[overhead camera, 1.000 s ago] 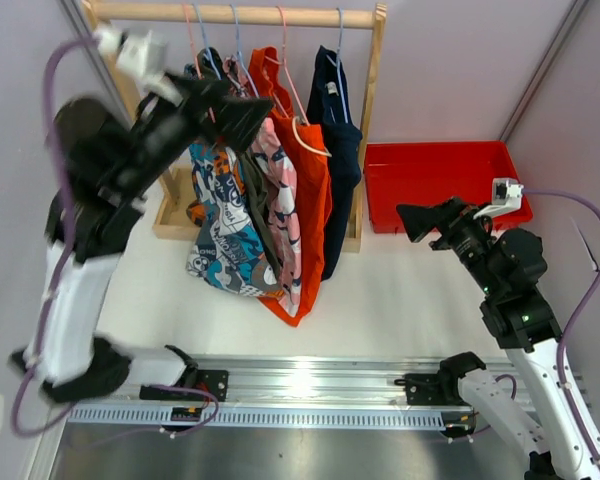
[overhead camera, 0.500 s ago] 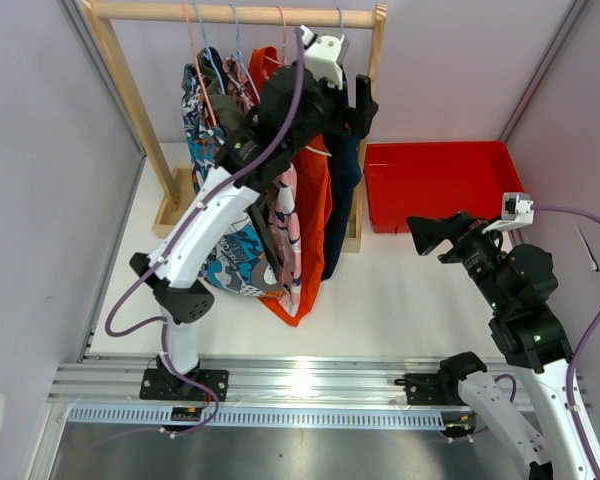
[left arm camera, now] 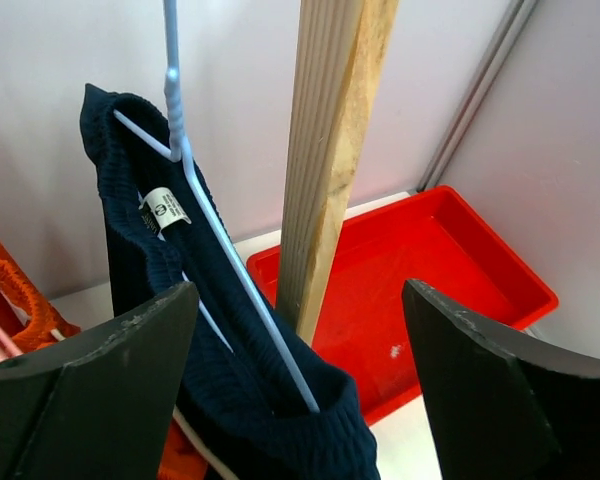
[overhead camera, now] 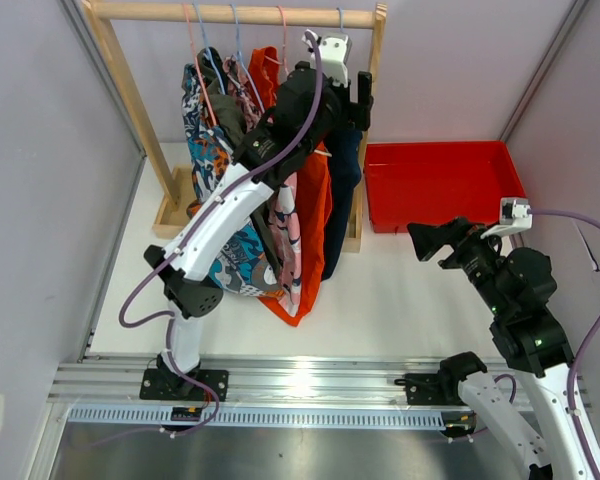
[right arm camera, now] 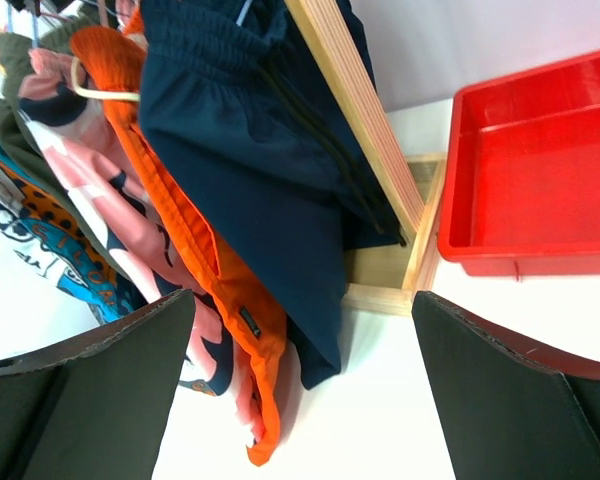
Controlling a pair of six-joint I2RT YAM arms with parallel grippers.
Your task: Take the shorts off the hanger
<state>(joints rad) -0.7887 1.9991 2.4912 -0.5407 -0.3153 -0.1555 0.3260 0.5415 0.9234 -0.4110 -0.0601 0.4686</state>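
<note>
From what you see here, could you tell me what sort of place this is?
Likely a robot lab cell: plain partition walls, a wooden rack of shorts on a white table, and arms bolted to a metal rail.

Left arm (overhead camera: 230, 200) swung from the left side of the rack (overhead camera: 230, 14) to its right end, left gripper (left arm camera: 295, 300) now around the navy shorts (left arm camera: 130, 250) and wooden post (left arm camera: 330, 150), still wide apart, and the right arm (overhead camera: 510, 290) shifted slightly.

**Count of things on and over the bench**

Five shorts: one navy pair (overhead camera: 344, 195), one orange pair (overhead camera: 315, 225), one pink patterned pair (overhead camera: 289, 235), one olive pair (right arm camera: 15, 70), one cartoon-print pair (overhead camera: 205, 150). Five hanger hooks (overhead camera: 339, 20) visible. One wooden rack (overhead camera: 230, 14). One red tray (overhead camera: 435, 185). Two pincers: left pincer (left arm camera: 295, 300), right pincer (right arm camera: 302, 296).
</note>
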